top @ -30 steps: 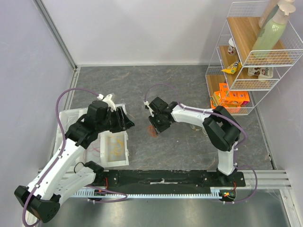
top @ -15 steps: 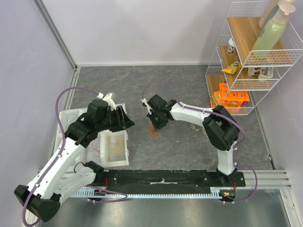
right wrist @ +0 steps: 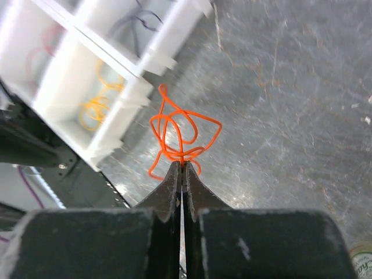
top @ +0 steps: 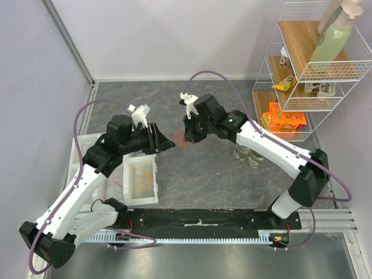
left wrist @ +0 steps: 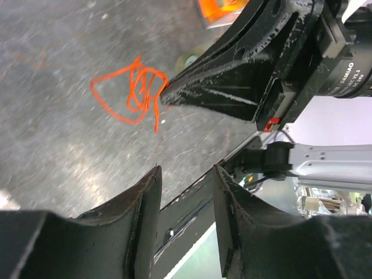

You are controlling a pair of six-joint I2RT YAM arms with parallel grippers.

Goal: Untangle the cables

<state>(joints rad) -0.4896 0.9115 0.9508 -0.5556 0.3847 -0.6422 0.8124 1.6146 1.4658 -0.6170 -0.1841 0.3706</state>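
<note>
The orange cable (right wrist: 177,136), a small knot of loops, is now pinched at the tips of my right gripper (right wrist: 181,165). A second ago those fingers were open; now they squeeze tight and the arm has lifted. I think the knot hangs off the table (right wrist: 290,87), but I cannot be sure. My left gripper (left wrist: 185,171) has come closer, fingers half open, holding nothing, the knot just ahead of them. Now I can pull it apart.
</note>
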